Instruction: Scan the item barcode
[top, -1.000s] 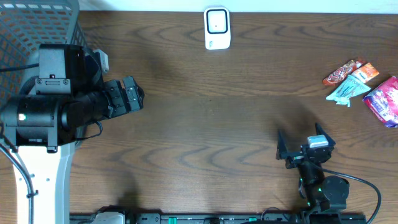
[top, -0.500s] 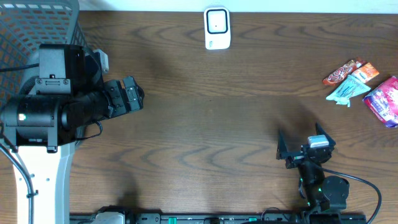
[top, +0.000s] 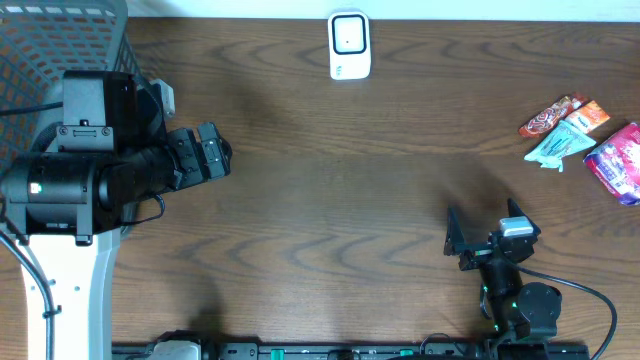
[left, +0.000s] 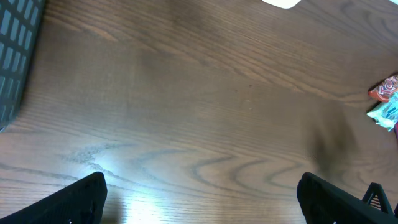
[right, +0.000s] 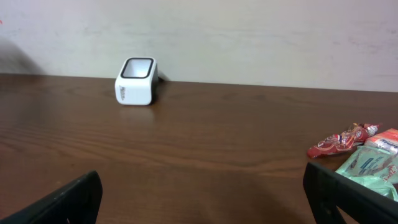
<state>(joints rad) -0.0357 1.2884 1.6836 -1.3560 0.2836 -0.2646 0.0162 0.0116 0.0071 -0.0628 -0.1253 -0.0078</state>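
The white barcode scanner stands at the table's far edge, window up; the right wrist view shows the scanner far off to the left. Several snack packets lie at the right: a red wrapper, an orange one, a teal packet and a pink bag. My right gripper hovers near the front edge, open and empty, left of the packets. In its own view the right gripper faces bare wood, with the red wrapper ahead to the right. My left gripper is open and empty at the left.
A grey wire basket fills the far left corner, partly under the left arm, and its wall shows in the left wrist view. The left gripper looks down on bare brown wood. A wall rises behind the scanner.
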